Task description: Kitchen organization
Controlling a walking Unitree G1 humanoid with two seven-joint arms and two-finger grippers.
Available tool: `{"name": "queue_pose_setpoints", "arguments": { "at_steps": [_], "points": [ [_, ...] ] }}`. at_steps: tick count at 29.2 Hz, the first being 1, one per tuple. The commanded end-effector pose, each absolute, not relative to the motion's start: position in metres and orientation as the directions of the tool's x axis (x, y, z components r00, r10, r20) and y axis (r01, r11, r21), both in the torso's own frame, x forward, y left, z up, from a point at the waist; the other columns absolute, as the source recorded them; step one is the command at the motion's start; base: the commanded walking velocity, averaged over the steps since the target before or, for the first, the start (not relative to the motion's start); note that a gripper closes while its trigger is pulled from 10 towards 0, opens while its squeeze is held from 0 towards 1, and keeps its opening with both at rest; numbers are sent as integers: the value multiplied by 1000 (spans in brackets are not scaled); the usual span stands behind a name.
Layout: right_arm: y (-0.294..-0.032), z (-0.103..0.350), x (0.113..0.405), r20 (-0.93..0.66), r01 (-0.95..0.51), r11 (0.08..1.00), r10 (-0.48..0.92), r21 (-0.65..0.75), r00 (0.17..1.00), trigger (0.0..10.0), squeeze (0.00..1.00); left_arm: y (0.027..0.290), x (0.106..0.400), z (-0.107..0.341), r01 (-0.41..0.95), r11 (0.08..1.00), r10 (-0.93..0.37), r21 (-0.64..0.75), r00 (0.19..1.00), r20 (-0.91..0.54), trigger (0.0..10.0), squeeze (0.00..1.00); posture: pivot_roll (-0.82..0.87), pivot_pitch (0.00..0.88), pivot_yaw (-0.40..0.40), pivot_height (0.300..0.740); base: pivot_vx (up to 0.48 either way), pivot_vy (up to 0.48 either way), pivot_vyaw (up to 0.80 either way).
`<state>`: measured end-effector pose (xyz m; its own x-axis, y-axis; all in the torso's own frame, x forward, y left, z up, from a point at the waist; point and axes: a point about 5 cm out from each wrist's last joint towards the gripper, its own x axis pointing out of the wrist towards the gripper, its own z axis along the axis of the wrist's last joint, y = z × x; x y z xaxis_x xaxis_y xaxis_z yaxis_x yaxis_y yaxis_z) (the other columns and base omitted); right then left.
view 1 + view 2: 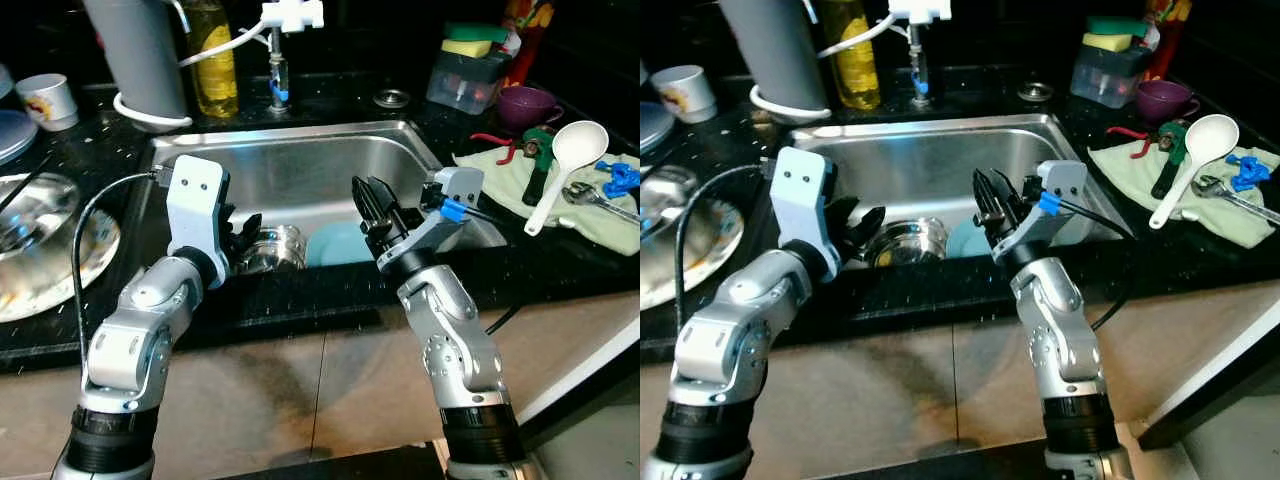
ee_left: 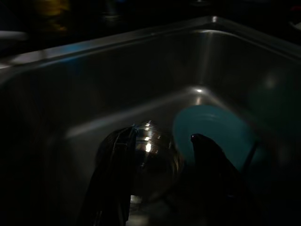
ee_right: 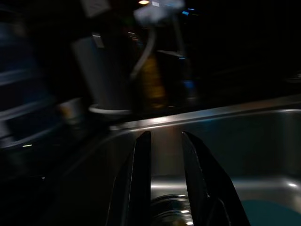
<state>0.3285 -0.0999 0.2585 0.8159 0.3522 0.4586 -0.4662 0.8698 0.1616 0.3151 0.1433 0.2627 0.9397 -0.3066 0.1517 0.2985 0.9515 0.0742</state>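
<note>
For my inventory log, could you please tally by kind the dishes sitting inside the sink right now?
Shiny round steel bowl: 1
Light blue round plate: 1
Total: 2, both in the stainless steel sink, bowl beside the plate on its left.

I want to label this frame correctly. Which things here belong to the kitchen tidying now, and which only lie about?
In the job:
- steel cup in the sink
- teal plate beside it
- left pincer, open, reaching at the cup
- right pincer, raised over the sink's front edge

Lying about:
- white ladle and tools on the cloth
- purple cup
- yellow bottle
- sponges
</note>
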Motion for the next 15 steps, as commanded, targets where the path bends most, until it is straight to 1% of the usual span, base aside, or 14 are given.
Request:
{"name": "queue_pose_setpoints", "arguments": {
  "at_steps": [1,5,15],
  "points": [
    [-101,255,327,446,-465,868,353,171,823,10000,0,142,313,260,306,949,-315,80,938,145,10000,0,-39,156,-14,740,-375,0,0],
    [-101,256,325,438,-465,869,357,168,825,10000,0,142,314,261,303,949,-312,83,938,148,10000,0,-40,155,-15,740,-338,0,0],
    [-97,254,321,412,-478,863,381,162,827,10000,0,146,312,256,289,951,-301,108,946,119,10000,0,-40,155,-15,740,0,0,0]
  ]
}}
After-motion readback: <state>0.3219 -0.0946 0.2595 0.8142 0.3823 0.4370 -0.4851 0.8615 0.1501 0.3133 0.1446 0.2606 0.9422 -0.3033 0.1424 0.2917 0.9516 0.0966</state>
